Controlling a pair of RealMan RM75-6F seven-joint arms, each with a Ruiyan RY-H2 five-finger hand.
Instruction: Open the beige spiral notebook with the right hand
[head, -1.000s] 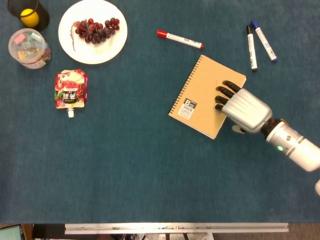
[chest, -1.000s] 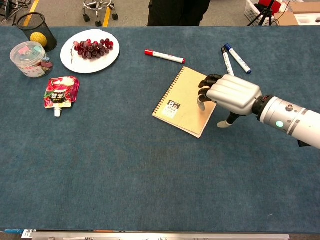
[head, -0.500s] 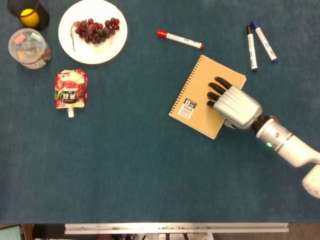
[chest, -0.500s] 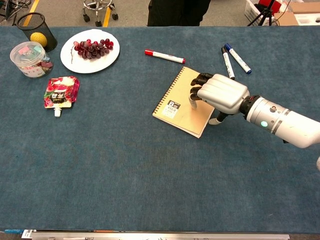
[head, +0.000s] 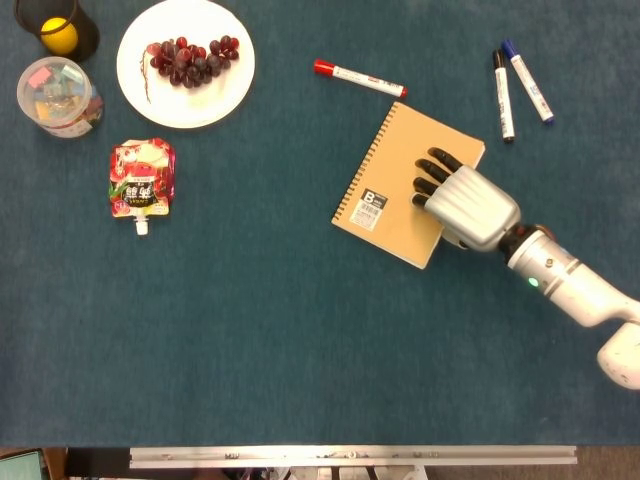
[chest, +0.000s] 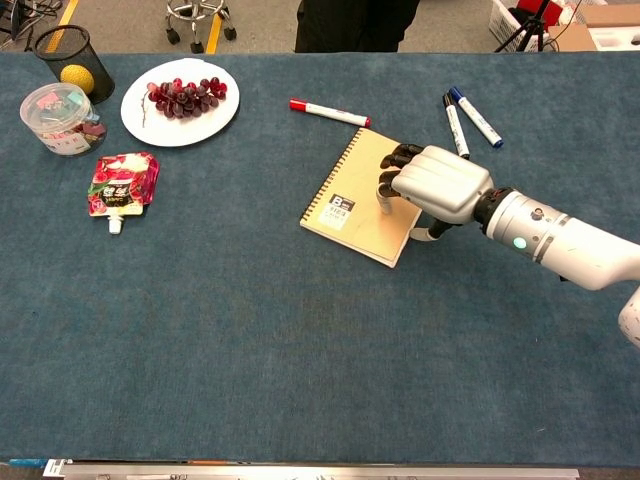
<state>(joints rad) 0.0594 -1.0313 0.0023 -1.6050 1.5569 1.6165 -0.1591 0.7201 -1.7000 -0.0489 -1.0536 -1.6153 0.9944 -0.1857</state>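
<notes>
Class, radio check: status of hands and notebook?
Right hand rests on notebook, fingers curled down. Notebook closed. Left hand unseen. Red marker lies just beyond.

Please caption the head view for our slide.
Right hand rests on the closed beige spiral notebook, beside three markers.

R hand (chest: 435, 184) lies palm-down on closed beige notebook (chest: 355, 203), fingers (chest: 392, 178) on cover, red marker (chest: 328, 112) nearby.

Beige notebook (head: 395, 185) (white label), silver robot hand (head: 467, 205), blue tablecloth (head: 260, 330)
</notes>
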